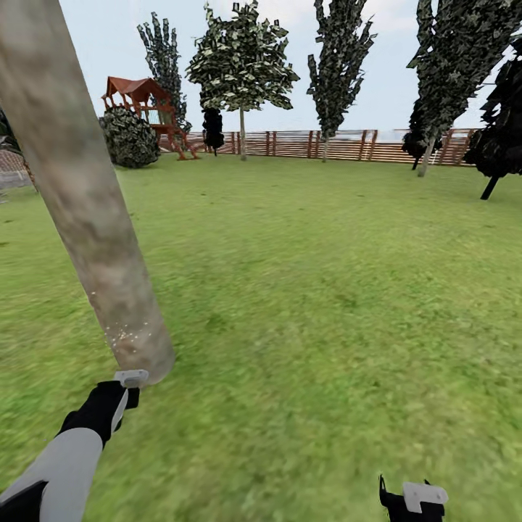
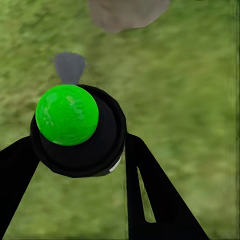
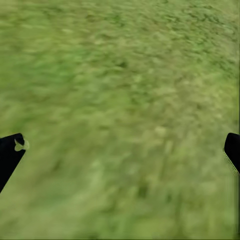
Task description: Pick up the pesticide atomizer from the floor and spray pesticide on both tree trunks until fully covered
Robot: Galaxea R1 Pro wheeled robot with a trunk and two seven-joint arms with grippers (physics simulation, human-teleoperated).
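At trunk (image 1: 87, 217) base: left pincer (image 2: 82, 150) clamped on atomizer (image 2: 75, 125) (nozzle just beside the bark), right pincer (image 3: 120, 150) wide open, empty. Risk: spray stays low, upper trunk probably missed.

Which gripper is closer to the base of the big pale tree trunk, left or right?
Left. The left gripper sits right at the foot of the tree trunk, holding the atomizer. The right gripper is far off to the side, over open lawn.
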